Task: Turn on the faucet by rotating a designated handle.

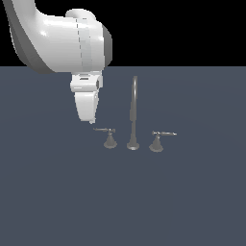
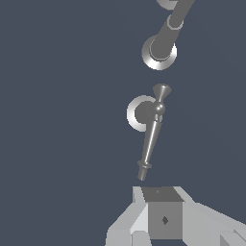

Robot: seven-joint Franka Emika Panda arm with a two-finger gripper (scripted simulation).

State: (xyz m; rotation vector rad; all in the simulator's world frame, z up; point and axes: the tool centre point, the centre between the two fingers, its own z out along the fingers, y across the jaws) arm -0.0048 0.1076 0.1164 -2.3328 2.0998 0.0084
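While the white, glossy arm hangs over the flat slate-grey table [image 1: 57, 202], its gripper [image 1: 94, 122] sits just above and beside the free end of the handle [image 1: 109, 136], not touching it. Whether the fingers are parted or closed cannot be told: the exterior view shows them edge-on as one tapering white wedge, and the wrist view shows only a blocky grey fingertip [image 2: 163, 211] with pale faceted housing around it, cut off by the frame edge.

Materials and shapes: the faucet [image 1: 133, 115] is dull grey metal, smooth and unpatterned. Its spout is a tall thin tube, arched at the top, standing on a flared foot [image 2: 159, 52]. The handle is a small cone-shaped base carrying a thin tapered bar with a small collar near its tip; in the wrist view the bar tip [image 2: 142, 172] points toward the fingertip, with a clear gap of bare table between them. The twin handle [image 1: 157, 140] stands on the far side of the spout from the gripper, its bar pointing away from the tool.

Obscured: the spout's arch is cropped in the wrist view, and the twin handle appears there only as a sliver at the frame edge. The arm's upper links leave the exterior view
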